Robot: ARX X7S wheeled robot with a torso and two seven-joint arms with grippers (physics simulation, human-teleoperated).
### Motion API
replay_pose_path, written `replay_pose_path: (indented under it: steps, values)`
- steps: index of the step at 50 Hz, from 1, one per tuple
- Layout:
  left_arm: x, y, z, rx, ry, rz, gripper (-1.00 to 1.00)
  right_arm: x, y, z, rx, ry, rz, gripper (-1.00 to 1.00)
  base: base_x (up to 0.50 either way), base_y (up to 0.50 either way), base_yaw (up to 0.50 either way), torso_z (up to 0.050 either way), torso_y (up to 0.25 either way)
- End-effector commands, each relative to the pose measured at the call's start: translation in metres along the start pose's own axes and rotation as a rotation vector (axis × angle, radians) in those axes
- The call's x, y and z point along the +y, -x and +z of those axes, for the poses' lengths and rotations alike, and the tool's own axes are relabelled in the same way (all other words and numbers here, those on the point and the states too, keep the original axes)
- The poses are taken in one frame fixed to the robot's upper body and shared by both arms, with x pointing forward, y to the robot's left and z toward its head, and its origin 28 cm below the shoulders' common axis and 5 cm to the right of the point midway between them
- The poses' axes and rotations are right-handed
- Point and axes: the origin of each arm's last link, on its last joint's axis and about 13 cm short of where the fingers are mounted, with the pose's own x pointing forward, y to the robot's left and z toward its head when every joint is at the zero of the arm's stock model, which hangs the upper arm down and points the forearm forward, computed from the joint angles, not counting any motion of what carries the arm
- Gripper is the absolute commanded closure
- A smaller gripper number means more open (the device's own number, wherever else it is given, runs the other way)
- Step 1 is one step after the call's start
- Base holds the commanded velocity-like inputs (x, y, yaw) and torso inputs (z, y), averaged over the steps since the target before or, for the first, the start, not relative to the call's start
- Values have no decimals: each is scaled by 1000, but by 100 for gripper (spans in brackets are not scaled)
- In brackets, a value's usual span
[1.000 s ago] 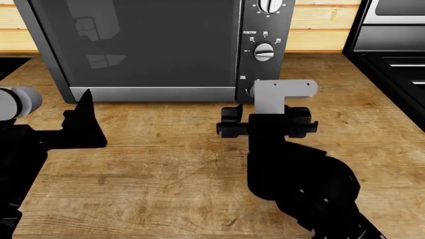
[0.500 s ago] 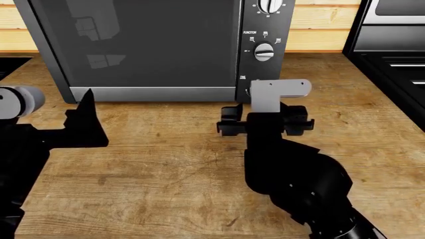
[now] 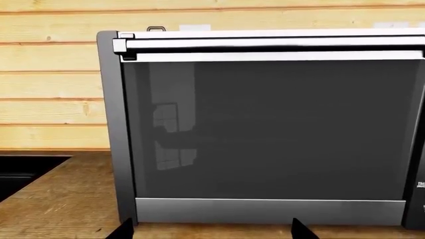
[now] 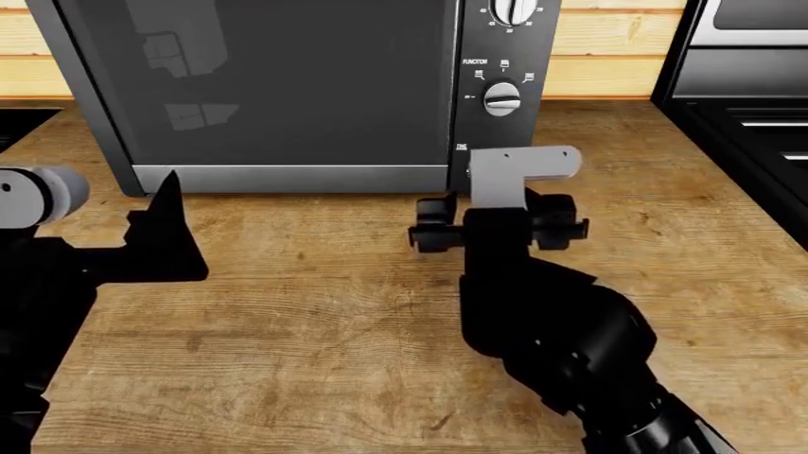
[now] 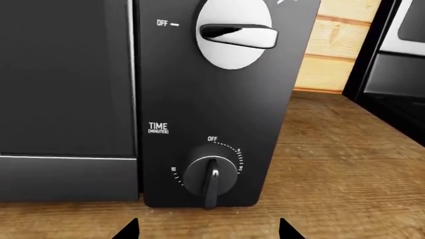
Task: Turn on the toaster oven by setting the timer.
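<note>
Wooden counter (image 4: 316, 312) carries the toaster oven (image 4: 278, 85), its timer (image 5: 210, 177) low on the black panel, pointer at off; the right gripper (image 5: 207, 230), tips spread, sits just short and could clip the panel instead of straddling the knob.

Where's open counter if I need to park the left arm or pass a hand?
Bare wood lies between the left tool and right tool, before the toaster oven door. Crowded at the timer, where the right tool hovers.
</note>
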Motion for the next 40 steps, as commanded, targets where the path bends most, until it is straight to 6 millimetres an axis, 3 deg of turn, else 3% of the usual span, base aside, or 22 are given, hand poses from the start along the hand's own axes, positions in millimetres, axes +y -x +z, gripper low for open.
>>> replay_pose_path:
  steps: [1,40]
  values:
    - [0,0,-1,1,-1,0,-100,1,-4,-1,2,-10,5,-100,0,0,0,0,0]
    - [-1,0,-2,14,-2,0,-100,-3,-17,6,-6,-80,-2,-100,0,0,0,0,0]
